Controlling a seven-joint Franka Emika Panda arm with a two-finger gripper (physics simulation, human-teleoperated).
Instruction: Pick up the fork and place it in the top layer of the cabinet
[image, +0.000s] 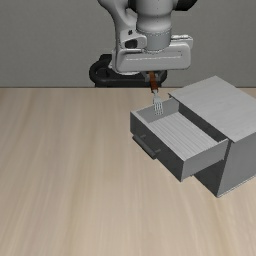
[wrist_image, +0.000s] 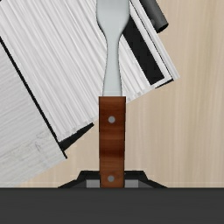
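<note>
End effector (image: 151, 78) clamps fork (wrist_image: 111, 131) by its wooden handle, roughly level, above open top drawer (image: 190, 132), near its far corner. Centre over drawer, lower, then release.

Ext cam: high, front-on to arm (image: 150, 20), wide. Gets part of cabinet (image: 225, 125) at exterior view's right + most of counter (image: 60, 170). Wrist cam: on the hand, looks down past gripper (wrist_image: 111, 179) onto fork (wrist_image: 111, 131), v. close over open top drawer (wrist_image: 52, 74). Overlap: fork, drawer, bit of counter.
</note>
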